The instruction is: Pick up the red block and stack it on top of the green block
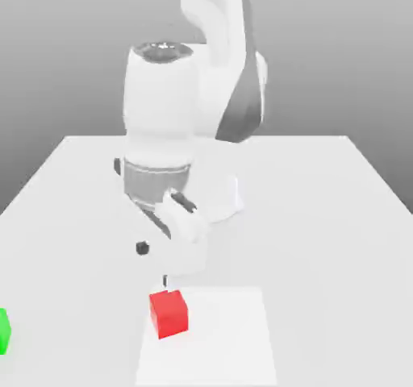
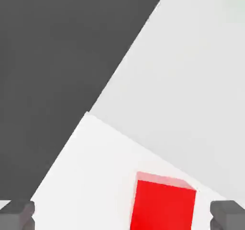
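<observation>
Your landmark is the white square patch (image 1: 227, 337) on the pale gray table (image 1: 339, 248). You have the bright red cube (image 1: 168, 314) resting on it, near its far edge, toward the exterior view's left. The bright green cube (image 1: 3, 331) sits well apart from the patch, off to the exterior view's left, partly cut off. Your two-finger gripper (image 2: 122, 215) is spread wide, holding nothing, with the red cube between its fingertips in the hand view.

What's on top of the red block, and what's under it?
Nothing rests on the red block; its top is bare. It sits on the white square, which shows around it, but whatever its underside covers can't be seen.
</observation>
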